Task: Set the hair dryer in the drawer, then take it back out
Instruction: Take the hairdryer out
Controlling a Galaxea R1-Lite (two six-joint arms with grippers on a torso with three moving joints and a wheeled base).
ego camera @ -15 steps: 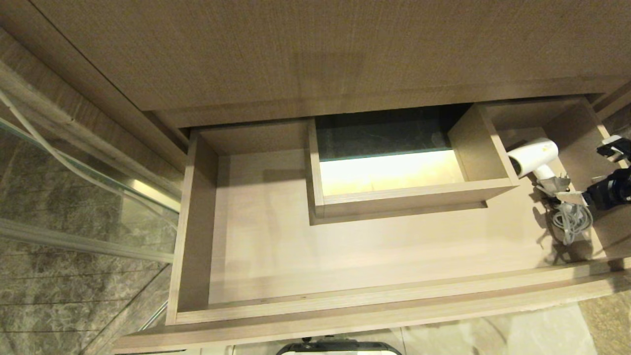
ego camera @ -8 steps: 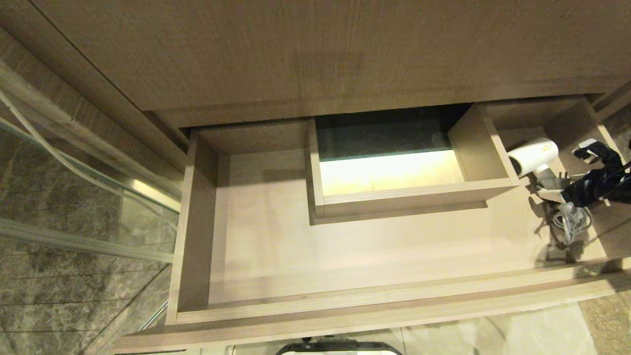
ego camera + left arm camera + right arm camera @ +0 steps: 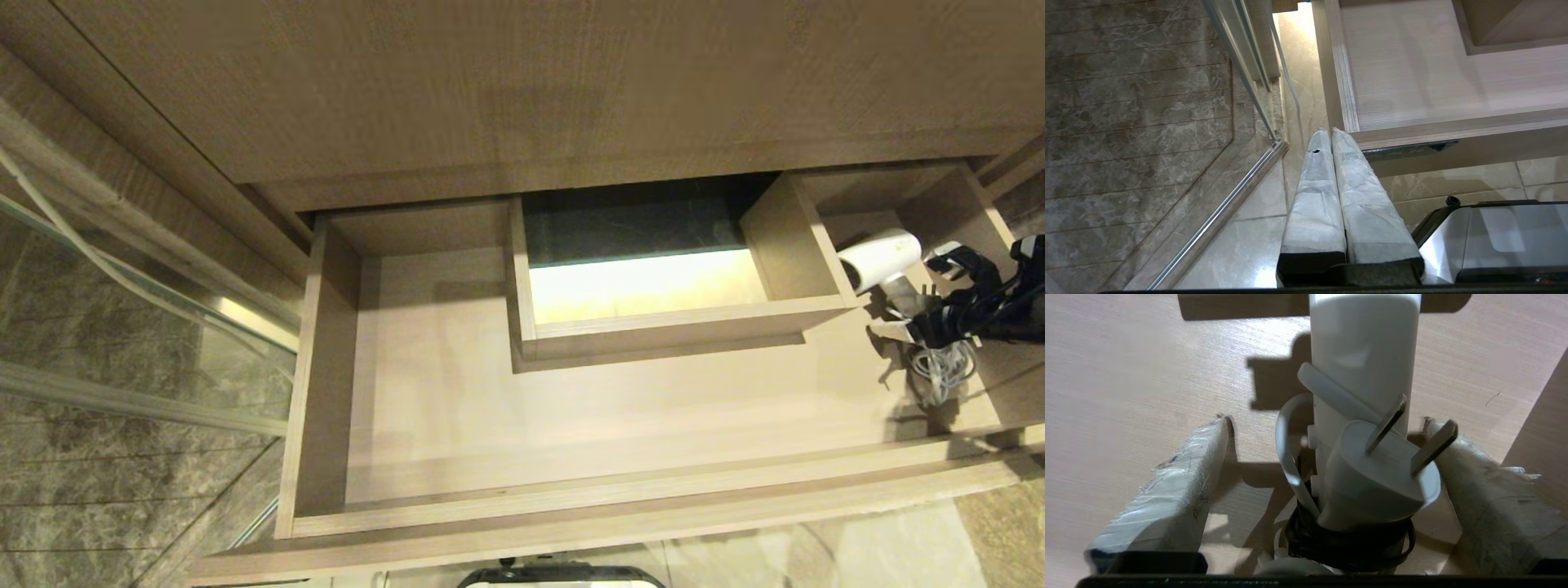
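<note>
Hair dryer [image 3: 880,256] lies in drawer [image 3: 326,367]; right gripper [image 3: 1327,457] straddles its handle w/ jaws apart, probably retrieval. Next: close, lift. Left gripper [image 3: 1330,134] together, parked.

- hair dryer [image 3: 880,257]: white, with a white plug [image 3: 1378,477]
- drawer [image 3: 326,367]: pale wood grain
- floor tiles [image 3: 1147,122]: grey-brown marble veining
- right gripper [image 3: 1327,498]: whitish taped fingers

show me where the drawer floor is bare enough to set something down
The widest bare stretch of the drawer floor runs from its left wall to the boxed cut-out and along the front wall. The right end is crowded: the dryer, its cord and the open right gripper around the handle.
</note>
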